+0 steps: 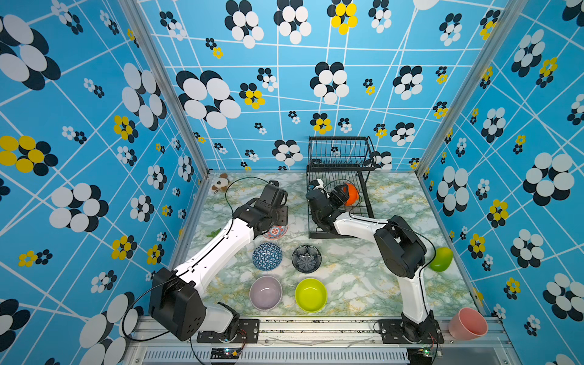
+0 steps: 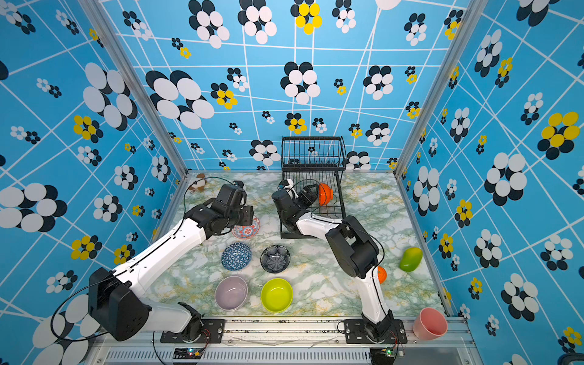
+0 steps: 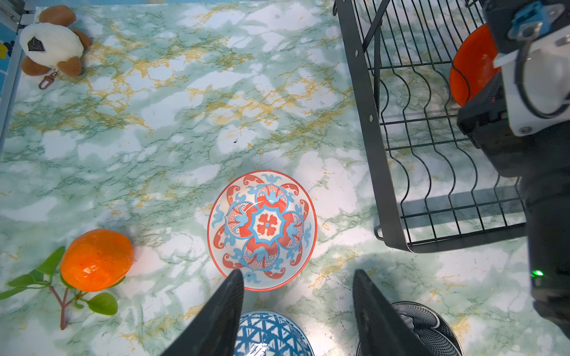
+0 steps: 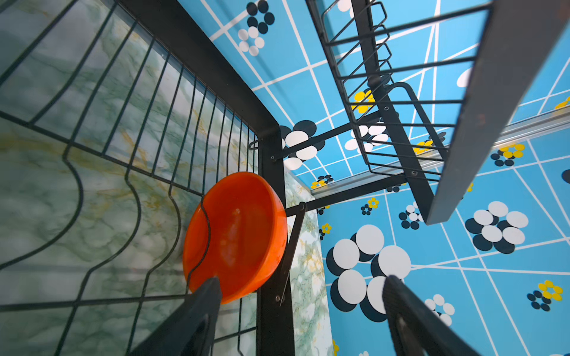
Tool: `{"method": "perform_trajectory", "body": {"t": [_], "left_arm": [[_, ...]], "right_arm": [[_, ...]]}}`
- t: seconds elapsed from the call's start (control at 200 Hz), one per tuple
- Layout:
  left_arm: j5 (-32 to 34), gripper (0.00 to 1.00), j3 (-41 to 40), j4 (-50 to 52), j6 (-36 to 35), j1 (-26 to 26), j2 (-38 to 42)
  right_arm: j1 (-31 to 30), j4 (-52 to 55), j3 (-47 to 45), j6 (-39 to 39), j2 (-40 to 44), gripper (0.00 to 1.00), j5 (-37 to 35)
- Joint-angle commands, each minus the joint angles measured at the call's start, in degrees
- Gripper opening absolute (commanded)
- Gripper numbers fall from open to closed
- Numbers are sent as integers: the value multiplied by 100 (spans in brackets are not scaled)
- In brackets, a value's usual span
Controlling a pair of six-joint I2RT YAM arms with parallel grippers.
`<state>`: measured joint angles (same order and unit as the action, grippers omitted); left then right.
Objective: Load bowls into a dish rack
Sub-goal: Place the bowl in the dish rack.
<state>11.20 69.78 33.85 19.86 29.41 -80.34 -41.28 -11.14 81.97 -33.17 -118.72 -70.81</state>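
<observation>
The black wire dish rack (image 1: 340, 142) (image 2: 313, 142) (image 3: 364, 123) (image 4: 197, 46) stands at the back. An orange bowl (image 1: 353, 192) (image 2: 326, 192) (image 3: 472, 64) (image 4: 237, 234) stands on edge in its lower tray. My right gripper (image 4: 301, 280) (image 1: 342, 195) is open just beside that bowl and holds nothing. My left gripper (image 3: 297, 272) (image 1: 282, 217) hangs open above the red-blue floral bowl (image 3: 262, 229) (image 1: 275, 232) (image 2: 247, 229). On the table lie the blue geometric bowl (image 1: 267, 256) (image 3: 271, 336), black bowl (image 1: 306, 259) (image 3: 422, 329), lilac bowl (image 1: 265, 292) and lime-green bowl (image 1: 311, 294).
A pink cup (image 1: 467, 324) lies at the front right corner, and a green fruit (image 1: 441, 259) is to the right of the right arm. An orange fruit with leaves (image 3: 97, 260) lies left of the floral bowl. A plush toy (image 1: 220, 182) (image 3: 52, 43) sits in the back left corner.
</observation>
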Motion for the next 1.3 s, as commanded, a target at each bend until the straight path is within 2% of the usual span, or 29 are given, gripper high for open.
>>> {"method": "perform_trajectory", "body": {"t": [0.0, 0.205, 0.345, 0.525, 0.725, 1.0, 1.16, 1.295], "left_arm": [[118, 59, -98, 70, -34, 55, 82], [136, 59, -113, 69, -39, 55, 73], [200, 59, -109, 70, -50, 56, 55], [97, 59, -113, 67, -21, 56, 50], [22, 59, -96, 74, 52, 56, 35], [233, 59, -88, 115, 18, 59, -99], [268, 59, 86, 378, 7, 74, -208], [227, 60, 579, 1171, 255, 83, -298]], "right_arm": [[-55, 820, -133, 823, 434, 86, 265], [-123, 1987, -328, 1902, 1066, 87, 914], [-130, 2633, -640, 2720, 1762, 88, 1760], [-126, 3066, -1126, 3372, 2663, 90, 2968], [-117, 4083, -1140, 4326, 3047, 89, 4034], [0, 3980, -1713, 5335, 3509, 90, 5827], [32, 3629, -2113, 5805, 3800, 92, 6377], [69, 3438, -2409, 6014, 4071, 92, 6639]]}}
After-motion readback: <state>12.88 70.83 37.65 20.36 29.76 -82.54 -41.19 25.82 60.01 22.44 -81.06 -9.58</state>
